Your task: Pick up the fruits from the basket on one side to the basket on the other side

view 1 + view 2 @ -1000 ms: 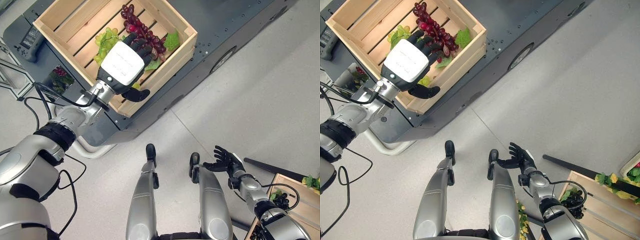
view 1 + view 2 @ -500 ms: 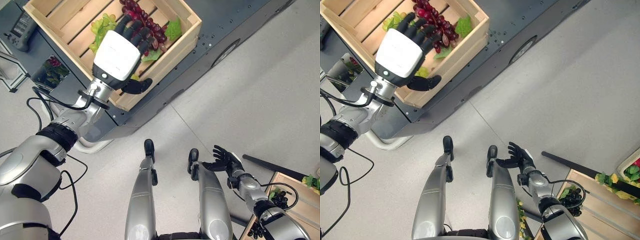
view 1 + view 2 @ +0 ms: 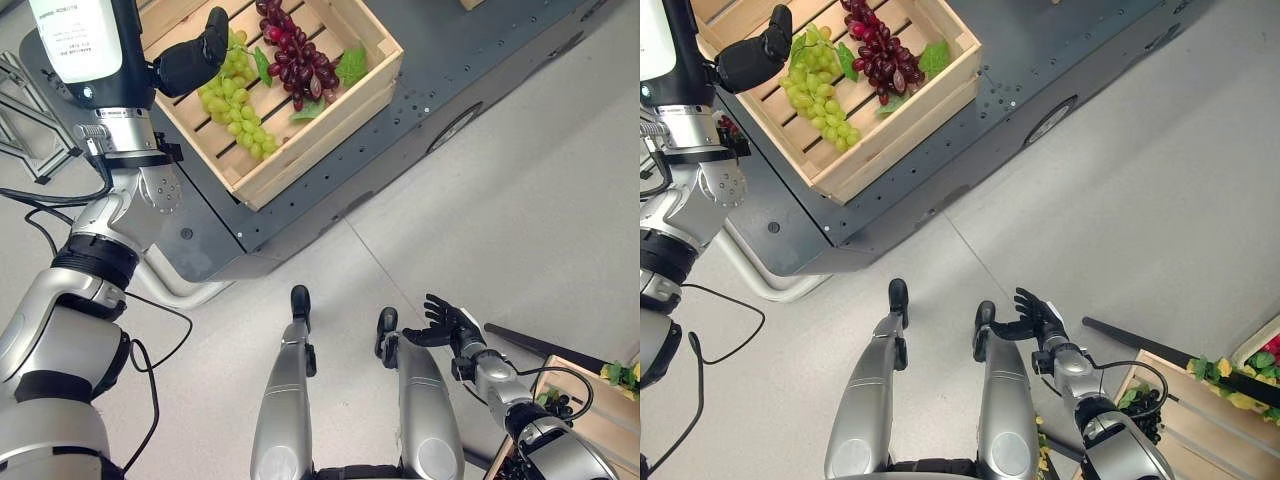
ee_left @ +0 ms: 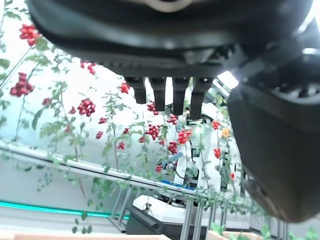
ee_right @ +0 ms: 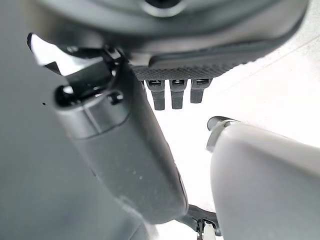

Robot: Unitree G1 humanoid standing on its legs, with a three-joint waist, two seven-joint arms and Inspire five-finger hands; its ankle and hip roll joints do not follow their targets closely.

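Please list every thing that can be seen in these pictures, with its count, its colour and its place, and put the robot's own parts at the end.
wooden crate: one, pale wood, on the dark grey platform at the robot's upper left.
green grapes: one bunch, light green, lying in that crate.
red grapes: one bunch, dark red with green leaves, in the same crate beside the green bunch.
platform: one, dark grey, under the crate.
second crate: one, pale wood, on the floor at the robot's lower right.
dark grapes: one bunch, near black, in the second crate.
floor: light grey.
left hand: one, dark, raised above the first crate, fingers straight, holding nothing.
right hand: one, dark, low by the robot's right side, fingers spread.
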